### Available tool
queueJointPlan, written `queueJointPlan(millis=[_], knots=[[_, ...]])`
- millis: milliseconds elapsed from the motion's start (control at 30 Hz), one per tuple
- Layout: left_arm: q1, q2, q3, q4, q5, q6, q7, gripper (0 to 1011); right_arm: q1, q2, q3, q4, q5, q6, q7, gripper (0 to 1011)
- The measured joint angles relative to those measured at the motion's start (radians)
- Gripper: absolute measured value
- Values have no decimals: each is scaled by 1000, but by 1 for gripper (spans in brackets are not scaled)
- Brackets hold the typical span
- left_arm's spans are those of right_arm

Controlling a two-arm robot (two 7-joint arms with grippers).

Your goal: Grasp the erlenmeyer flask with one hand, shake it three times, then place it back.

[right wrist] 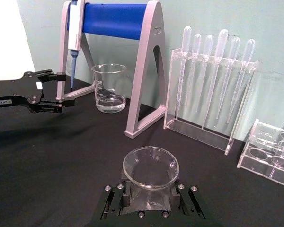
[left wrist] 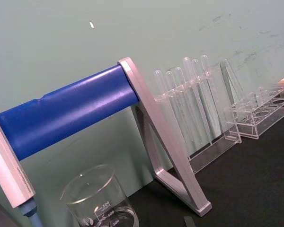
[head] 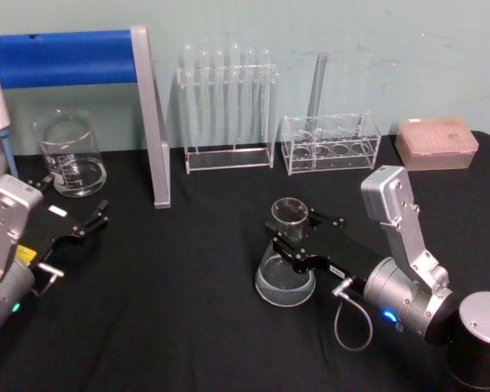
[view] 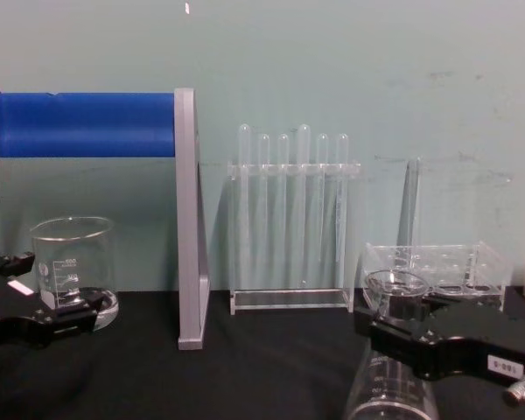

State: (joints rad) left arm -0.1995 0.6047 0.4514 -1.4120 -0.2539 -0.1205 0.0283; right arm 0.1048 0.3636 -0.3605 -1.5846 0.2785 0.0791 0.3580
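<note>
The erlenmeyer flask (head: 284, 276) stands upright on the black table, to the right of the blue-barred pipette stand (head: 151, 122) and nearer the robot than it, its long axis vertical. The right gripper (head: 292, 230) reaches in level from the side away from the stand and appears clamped across the narrow neck just under the lip, and the shake is likely over, with letting go next. The left gripper (right wrist: 59, 90) hangs with fingers spread on the stand's left side.
</note>
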Motion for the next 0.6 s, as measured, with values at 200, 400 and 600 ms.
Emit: queueJointPlan(millis=[200,400,600], knots=[[0,0,0,0,0,0,0,1001,0,0,0,0,-1,1,0,450],[0,0,0,0,0,0,0,1001,0,0,0,-1,-1,1,0,450],[0,0,0,0,0,0,0,1001,0,0,0,0,-2,4,0,540]])
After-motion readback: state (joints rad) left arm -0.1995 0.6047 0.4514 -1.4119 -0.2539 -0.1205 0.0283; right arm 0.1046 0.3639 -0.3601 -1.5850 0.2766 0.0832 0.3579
